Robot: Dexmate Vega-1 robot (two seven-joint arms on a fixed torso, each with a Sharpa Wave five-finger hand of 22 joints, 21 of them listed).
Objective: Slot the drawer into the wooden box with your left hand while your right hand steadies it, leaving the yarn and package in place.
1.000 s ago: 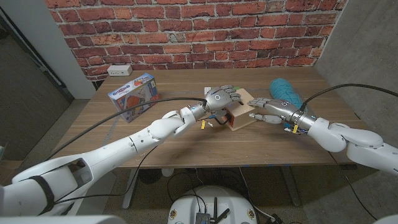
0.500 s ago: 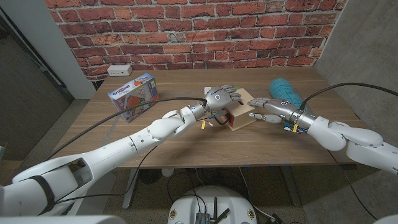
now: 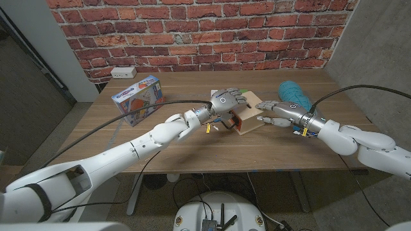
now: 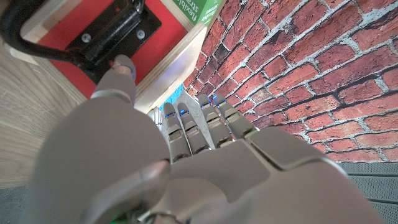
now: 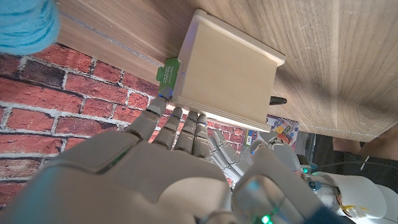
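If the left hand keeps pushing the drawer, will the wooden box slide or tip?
Probably slide, not tip: the wooden box is low and lies flat on the smooth table. It looks like thin, stiff plywood, so likely light and easily shoved. The right hand at its far side should brace it while the left hand presses at the drawer.

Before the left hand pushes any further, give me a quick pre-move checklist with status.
1. Left hand on the red drawer front by the black handle: ok.
2. Right hand fingertips against the wooden box: ok.
3. Drawer seated flush in the box: cannot tell.
4. Blue yarn clear, behind the right hand: ok.
5. Package clear, far side of the left arm: ok.
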